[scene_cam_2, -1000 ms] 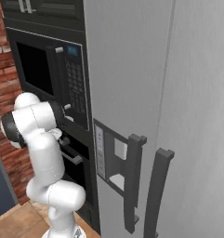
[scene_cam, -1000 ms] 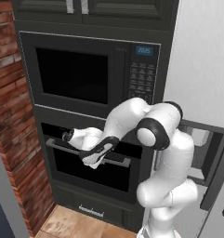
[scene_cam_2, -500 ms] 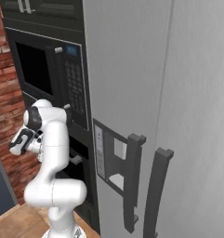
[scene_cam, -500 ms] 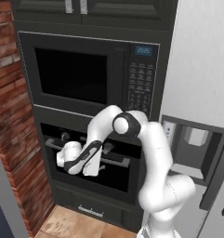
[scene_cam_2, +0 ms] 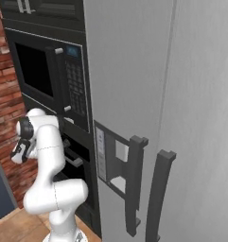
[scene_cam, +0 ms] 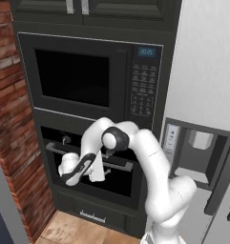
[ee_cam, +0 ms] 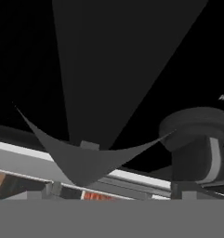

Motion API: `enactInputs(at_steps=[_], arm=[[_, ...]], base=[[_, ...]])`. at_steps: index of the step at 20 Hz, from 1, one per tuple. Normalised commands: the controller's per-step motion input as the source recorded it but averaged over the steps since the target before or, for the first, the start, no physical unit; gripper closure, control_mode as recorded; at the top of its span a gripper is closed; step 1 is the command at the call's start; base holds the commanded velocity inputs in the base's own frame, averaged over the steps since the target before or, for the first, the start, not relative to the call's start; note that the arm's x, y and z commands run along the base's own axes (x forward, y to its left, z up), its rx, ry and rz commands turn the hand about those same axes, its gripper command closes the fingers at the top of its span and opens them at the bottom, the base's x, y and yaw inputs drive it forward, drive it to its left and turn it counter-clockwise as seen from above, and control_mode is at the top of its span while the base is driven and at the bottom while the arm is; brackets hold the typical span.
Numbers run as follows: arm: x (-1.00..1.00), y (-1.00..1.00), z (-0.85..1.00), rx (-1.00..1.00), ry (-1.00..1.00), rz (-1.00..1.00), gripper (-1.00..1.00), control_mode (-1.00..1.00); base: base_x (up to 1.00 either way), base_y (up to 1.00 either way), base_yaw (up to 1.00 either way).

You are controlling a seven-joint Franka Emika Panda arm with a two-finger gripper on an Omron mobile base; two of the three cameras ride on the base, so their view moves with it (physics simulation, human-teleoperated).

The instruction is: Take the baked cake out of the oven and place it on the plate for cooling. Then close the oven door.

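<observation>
The oven (scene_cam: pixel 95 171) is the black unit under the built-in microwave, and its oven door (scene_cam: pixel 119 181) stands closed with the silver bar handle (scene_cam: pixel 117 164) across its top. My arm reaches leftward in front of the door. The gripper (scene_cam: pixel 65 167) hangs just below the handle's middle, close to the oven front, and it is also at the left of the right base view (scene_cam_2: pixel 19 152). In the hand view the gripper (ee_cam: pixel 118 190) is open and holds nothing, with the silver handle (ee_cam: pixel 25 160) and a round knob (ee_cam: pixel 194 124) just ahead. The baked cake is hidden and the plate is out of view.
A black built-in microwave (scene_cam: pixel 88 78) with a keypad sits above the oven. A brick wall (scene_cam: pixel 11 119) closes the left side. A grey refrigerator (scene_cam_2: pixel 172 104) with dark handles and a dispenser recess fills the right. Wooden floor (scene_cam: pixel 73 231) lies below.
The arm has swung left and lower across the oven front, with the gripper still near the middle of the handle. The jaws stayed open.
</observation>
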Motion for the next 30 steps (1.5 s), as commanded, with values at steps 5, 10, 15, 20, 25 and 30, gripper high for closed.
enactInputs(at_steps=[5,10,15,20,25,30], arm=[[0.23,-0.05,-0.16,0.05,0.03,0.29,-1.00,-1.00],[0.17,0.20,-0.18,0.13,0.00,0.48,-1.00,-1.00],[0.47,0.56,-0.23,0.13,-0.03,0.34,-1.00,-1.00],[0.86,0.21,-0.50,0.02,0.00,0.08,-1.00,-1.00],[0.67,0.12,-0.68,0.00,0.00,0.01,-1.00,-1.00],[0.44,0.01,-0.41,0.00,0.03,0.00,-1.00,-1.00]], base=[[0.00,0.00,0.00],[0.00,0.00,0.00],[0.00,0.00,0.00],[0.00,0.00,0.00],[0.00,0.00,0.00],[0.00,0.00,0.00]])
